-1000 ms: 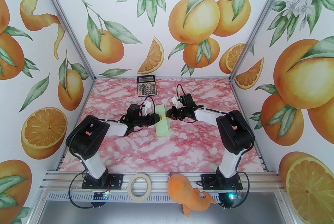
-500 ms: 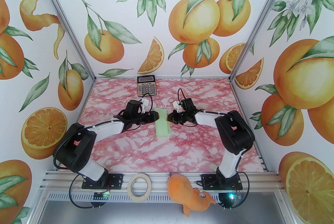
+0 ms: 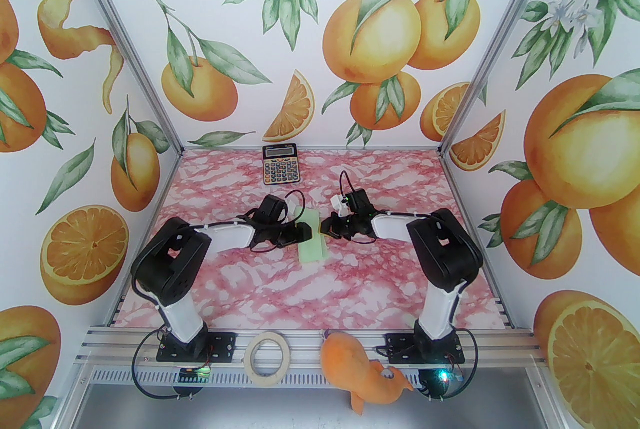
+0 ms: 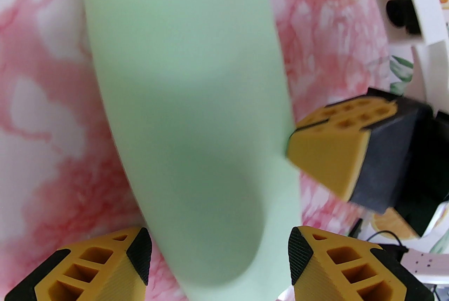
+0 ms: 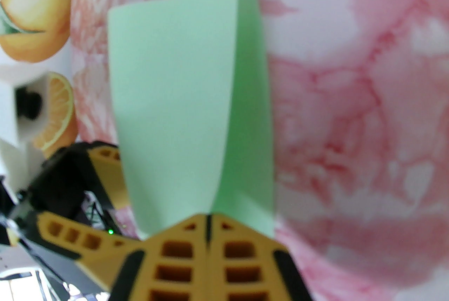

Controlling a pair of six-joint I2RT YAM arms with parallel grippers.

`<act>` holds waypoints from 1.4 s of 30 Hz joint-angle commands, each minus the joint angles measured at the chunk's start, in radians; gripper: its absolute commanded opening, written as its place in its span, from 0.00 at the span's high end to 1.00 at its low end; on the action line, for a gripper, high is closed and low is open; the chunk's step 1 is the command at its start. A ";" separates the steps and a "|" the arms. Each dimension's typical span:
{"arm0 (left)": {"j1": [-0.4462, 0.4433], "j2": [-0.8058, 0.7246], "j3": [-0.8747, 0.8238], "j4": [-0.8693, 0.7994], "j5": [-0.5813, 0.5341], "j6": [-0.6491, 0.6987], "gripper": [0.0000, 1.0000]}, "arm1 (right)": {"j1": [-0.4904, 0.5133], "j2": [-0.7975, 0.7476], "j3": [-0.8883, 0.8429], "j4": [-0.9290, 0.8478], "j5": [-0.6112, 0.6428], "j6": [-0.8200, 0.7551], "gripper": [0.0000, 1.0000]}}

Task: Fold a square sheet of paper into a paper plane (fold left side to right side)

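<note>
The square sheet of paper (image 3: 314, 248) lies mid-table as a narrow pale green strip, folded over on itself. In the right wrist view its upper layer (image 5: 172, 82) lifts off the lower layer (image 5: 252, 117). My left gripper (image 3: 304, 233) hovers open over the strip's left side, and the paper (image 4: 182, 82) runs between its fingertips (image 4: 219, 254). My right gripper (image 3: 323, 227) is shut. Its tip (image 5: 208, 222) rests on the strip's right edge where both layers meet. Whether paper sits between those fingers I cannot tell. The right gripper's fingers (image 4: 329, 155) touch that edge.
A black-and-orange calculator (image 3: 280, 164) lies at the back of the pink marbled table (image 3: 300, 292). A beige tape roll (image 3: 268, 358) and an orange plush toy (image 3: 357, 374) sit on the front rail between the arm bases. Printed walls close three sides.
The left gripper opened and let go of the strip's left edge, pulled back, then moved right over the paper. The strip's pinched waist has flattened. The right gripper moved slightly toward the front, then stayed nearly still.
</note>
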 commanded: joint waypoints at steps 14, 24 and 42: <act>-0.030 0.063 0.089 -0.099 -0.128 -0.015 0.43 | -0.008 0.027 0.061 0.008 -0.001 -0.045 0.77; -0.061 0.098 0.134 -0.172 -0.189 -0.015 0.44 | -0.057 -0.102 -0.029 0.032 0.068 -0.035 0.65; -0.080 0.171 0.202 -0.297 -0.241 0.045 0.43 | -0.006 -0.047 -0.037 0.091 -0.019 -0.018 0.80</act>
